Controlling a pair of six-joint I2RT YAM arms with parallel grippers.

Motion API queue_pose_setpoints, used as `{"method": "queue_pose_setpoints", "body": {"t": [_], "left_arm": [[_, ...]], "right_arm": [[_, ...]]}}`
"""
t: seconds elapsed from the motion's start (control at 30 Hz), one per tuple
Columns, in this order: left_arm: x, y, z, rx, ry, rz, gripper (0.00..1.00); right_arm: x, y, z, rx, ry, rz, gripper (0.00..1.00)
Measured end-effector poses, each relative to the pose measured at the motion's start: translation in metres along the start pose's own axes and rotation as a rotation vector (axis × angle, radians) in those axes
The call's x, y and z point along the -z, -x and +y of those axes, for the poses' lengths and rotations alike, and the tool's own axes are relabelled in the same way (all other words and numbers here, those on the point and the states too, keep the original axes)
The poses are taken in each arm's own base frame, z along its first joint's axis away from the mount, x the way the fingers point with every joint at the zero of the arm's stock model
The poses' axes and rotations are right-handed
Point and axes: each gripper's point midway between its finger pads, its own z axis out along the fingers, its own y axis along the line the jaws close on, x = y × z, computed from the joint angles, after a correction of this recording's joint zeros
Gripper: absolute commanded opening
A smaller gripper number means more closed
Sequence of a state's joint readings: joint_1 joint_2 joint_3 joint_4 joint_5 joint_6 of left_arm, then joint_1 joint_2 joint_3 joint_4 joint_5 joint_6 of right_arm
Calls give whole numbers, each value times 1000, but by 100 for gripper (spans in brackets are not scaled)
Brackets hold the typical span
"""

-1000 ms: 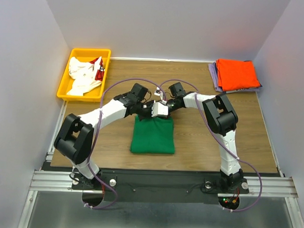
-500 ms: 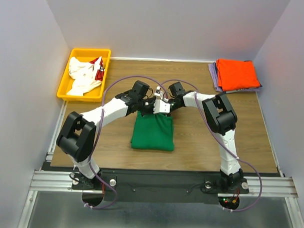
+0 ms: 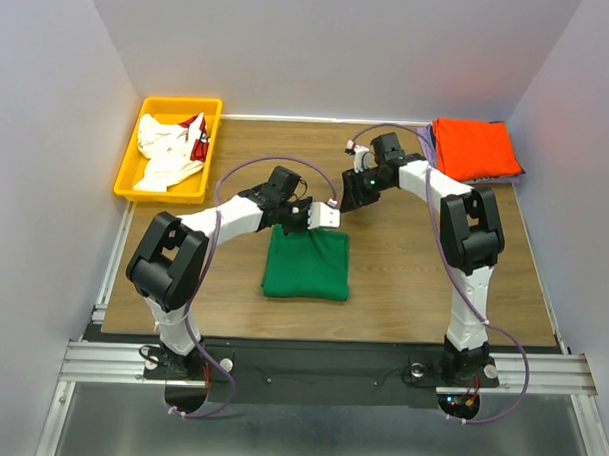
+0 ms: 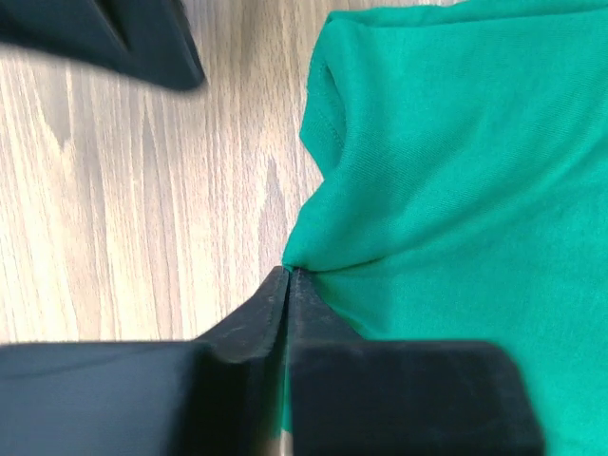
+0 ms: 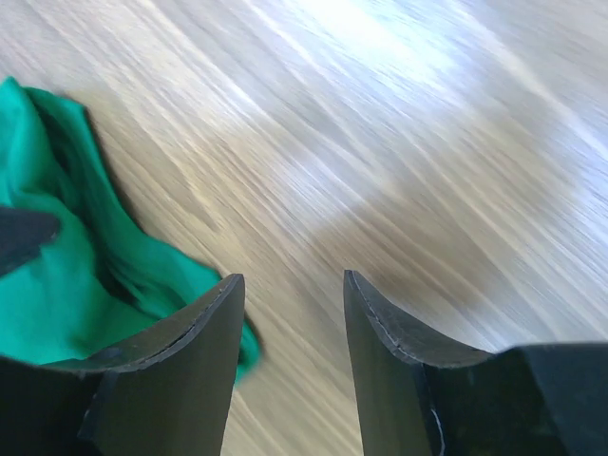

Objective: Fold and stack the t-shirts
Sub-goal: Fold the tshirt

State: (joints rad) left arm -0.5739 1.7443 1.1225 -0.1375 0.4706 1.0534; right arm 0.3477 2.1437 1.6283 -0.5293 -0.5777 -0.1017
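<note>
The brown wood-grain table (image 3: 403, 276) carries everything. Near its middle lies the bright green cotton t-shirt (image 3: 303, 270), folded into a flat, nearly square pad with its sides parallel to the table's edges. It is too close to square to show a clear long axis, and with collar and sleeves tucked inside the fold, the way it points cannot be told. The middle of its far edge is drawn up into a pucker.

At the far right corner of the table a folded orange t-shirt (image 3: 474, 147) rests on a pale lavender t-shirt (image 3: 430, 164), of which only a strip at the left shows. At the far left a yellow rectangular plastic bin (image 3: 158, 194) holds crumpled white t-shirts with red patches (image 3: 165, 151), their number unclear.

The left gripper (image 4: 288, 271) sits at the green shirt's puckered far edge, its black fingers pressed together on a small peak of cloth. The right gripper (image 5: 290, 280) hangs just beyond the shirt's far right corner, fingers spread with nothing between them, over bare wood. That wrist view is blurred.
</note>
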Motion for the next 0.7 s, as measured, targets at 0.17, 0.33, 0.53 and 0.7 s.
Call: {"method": "queue_pose_setpoints", "body": {"t": [0.17, 0.33, 0.53, 0.7], "left_arm": [[5, -4, 0, 49, -18, -12, 43], [29, -8, 15, 161, -17, -52, 46], [66, -25, 24, 331, 16, -74, 46], [72, -41, 22, 463, 13, -73, 46]], "right_arm": [[27, -4, -10, -39, 2, -9, 52], [41, -23, 16, -60, 98, 11, 53], [42, -28, 34, -68, 187, 19, 52], [41, -28, 42, -61, 224, 18, 52]]}}
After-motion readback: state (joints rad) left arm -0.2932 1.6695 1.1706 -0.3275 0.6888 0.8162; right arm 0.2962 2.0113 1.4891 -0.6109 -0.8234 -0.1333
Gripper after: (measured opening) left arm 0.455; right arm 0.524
